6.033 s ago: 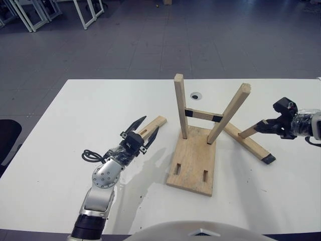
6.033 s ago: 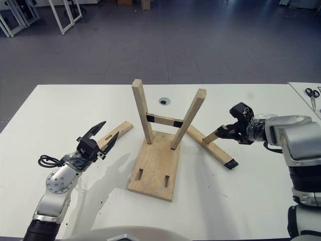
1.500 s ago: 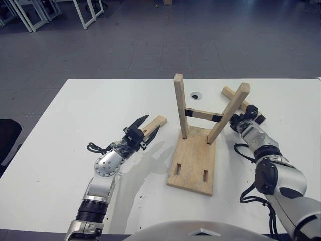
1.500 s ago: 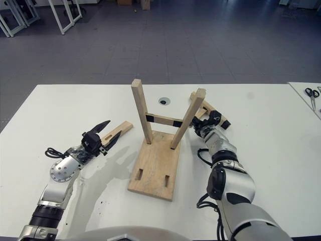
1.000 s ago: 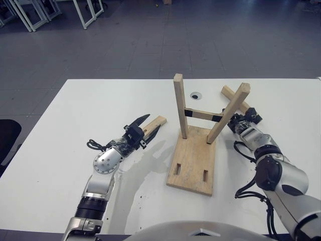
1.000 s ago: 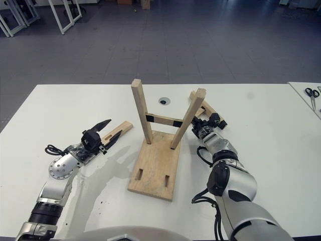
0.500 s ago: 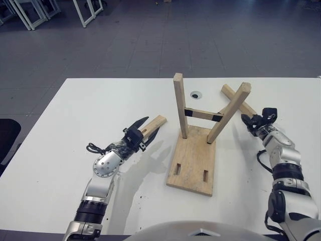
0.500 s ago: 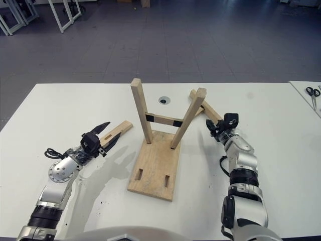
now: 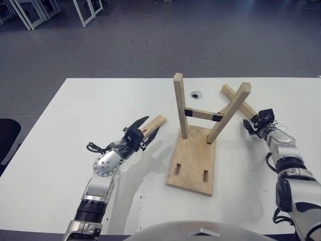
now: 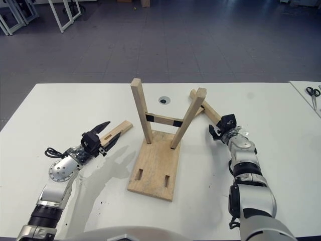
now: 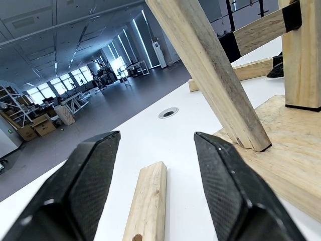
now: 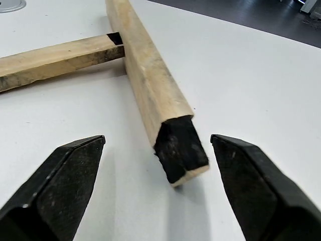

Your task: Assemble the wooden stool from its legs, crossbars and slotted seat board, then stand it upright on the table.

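Right wrist view: right end effector [image 12: 158,138] is gaping, released.
Taped leg [image 12: 145,75] is lying just ahead; left end effector [image 11: 156,134] likewise, facing loose leg [image 11: 148,201].

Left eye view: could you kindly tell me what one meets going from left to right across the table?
In order: left claw, open → straight standing leg → crossbar → tilted standing leg → right claw, open.

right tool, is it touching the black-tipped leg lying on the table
Apart. The right wrist view shows bare white table between each finger of the right tool and the black-tipped leg.
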Controlling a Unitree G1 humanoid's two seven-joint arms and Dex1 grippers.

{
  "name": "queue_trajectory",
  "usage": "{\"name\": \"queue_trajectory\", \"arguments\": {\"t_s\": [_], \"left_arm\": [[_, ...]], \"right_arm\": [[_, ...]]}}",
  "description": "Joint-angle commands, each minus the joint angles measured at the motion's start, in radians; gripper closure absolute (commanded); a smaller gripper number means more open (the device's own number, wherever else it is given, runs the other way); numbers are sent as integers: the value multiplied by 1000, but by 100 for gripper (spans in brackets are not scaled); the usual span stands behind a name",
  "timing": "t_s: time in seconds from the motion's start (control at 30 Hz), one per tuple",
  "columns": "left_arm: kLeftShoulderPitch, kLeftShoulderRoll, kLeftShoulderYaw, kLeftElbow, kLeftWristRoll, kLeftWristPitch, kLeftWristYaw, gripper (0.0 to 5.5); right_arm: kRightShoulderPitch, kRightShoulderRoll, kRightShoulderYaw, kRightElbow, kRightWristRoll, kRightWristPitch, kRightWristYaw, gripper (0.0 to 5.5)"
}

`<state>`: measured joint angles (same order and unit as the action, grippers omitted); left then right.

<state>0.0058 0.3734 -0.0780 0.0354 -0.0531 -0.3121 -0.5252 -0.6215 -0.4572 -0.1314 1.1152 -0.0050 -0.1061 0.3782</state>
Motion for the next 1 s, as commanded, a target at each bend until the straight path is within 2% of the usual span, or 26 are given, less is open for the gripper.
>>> {"name": "queue_trajectory", "arguments": {"t_s": [0.03, 0.4, 0.6, 0.73, 0.83, 1.0], "left_arm": [[-21, 10, -4, 17, 6, 8, -13, 279], [-18, 8, -1, 15, 8, 9, -10, 279], [-30, 6, 9, 26, 10, 7, 3, 279], [-65, 30, 63, 55, -11, 12, 17, 279], [-71, 30, 75, 65, -10, 9, 21, 279], [-42, 3, 50, 38, 1, 12, 29, 279]], "right_arm": [[-40, 26, 30, 86, -37, -53, -30, 221], [-79, 75, 19, 132, -25, -114, -101, 432], [-81, 64, -25, 111, 12, -132, -116, 452], [-50, 45, -83, -34, 92, -145, -54, 456], [4, 56, -124, -220, 177, -77, -9, 457], [62, 79, -152, -381, 272, 82, 23, 457]]}}
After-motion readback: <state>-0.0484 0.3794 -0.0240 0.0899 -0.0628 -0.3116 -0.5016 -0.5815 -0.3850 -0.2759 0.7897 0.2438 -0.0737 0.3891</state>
